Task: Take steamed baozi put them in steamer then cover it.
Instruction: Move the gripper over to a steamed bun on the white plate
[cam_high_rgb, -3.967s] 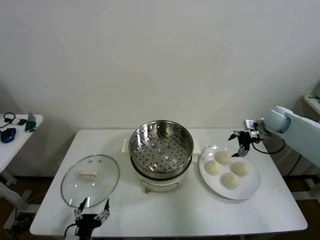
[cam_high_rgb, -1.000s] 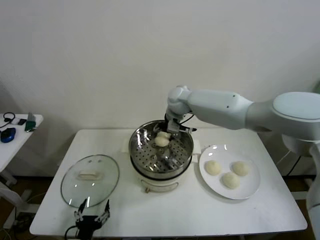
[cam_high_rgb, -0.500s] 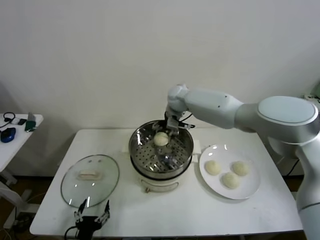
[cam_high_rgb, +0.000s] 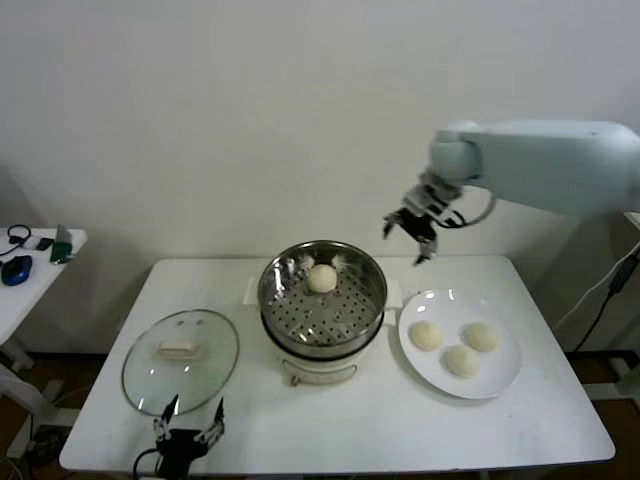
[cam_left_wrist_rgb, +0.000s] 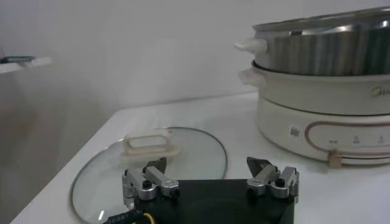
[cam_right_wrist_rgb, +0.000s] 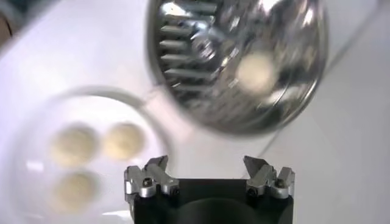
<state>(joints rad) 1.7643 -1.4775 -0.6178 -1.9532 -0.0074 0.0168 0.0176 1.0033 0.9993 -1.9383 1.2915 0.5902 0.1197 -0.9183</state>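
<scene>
Stainless steel holds our first result: one baozi sits in the steamer, toward twelve o'clock on the perforated floor. Three more baozi wait on the white plate at three o'clock of the steamer. Our right gripper hangs empty, jaws spread, in the air between steamer and plate. The cover lies flat on the table at nine o'clock, with our left gripper parked, jaws apart, just near it. We judge three transfers and the covering remain.
</scene>
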